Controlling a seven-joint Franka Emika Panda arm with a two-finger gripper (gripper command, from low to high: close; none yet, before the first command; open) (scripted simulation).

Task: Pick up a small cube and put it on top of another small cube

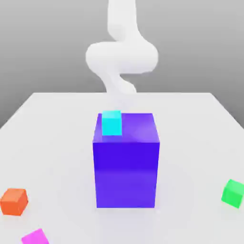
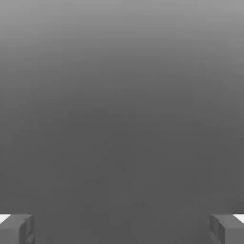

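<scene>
Grey backdrop, white table (image 1: pixel 52 128) seen in the exterior view. In the hand view the gripper (image 2: pixel 122 228) is seen w/ jaws spread wide; two grey fingertips (image 2: pixel 16 228) sit far apart, nothing held or touched, plain grey between them. Counted: one big blue-violet block (image 1: pixel 126 167) at table centre, one cyan cube (image 1: pixel 112 122) resting on its top near the left edge, one orange cube (image 1: pixel 14 201), one green cube (image 1: pixel 233 193), one small magenta cube (image 1: pixel 35 237). The magenta cube is found at the front edge, exterior view's left, just beside the orange one, apart. Bare table is left around the block.
</scene>
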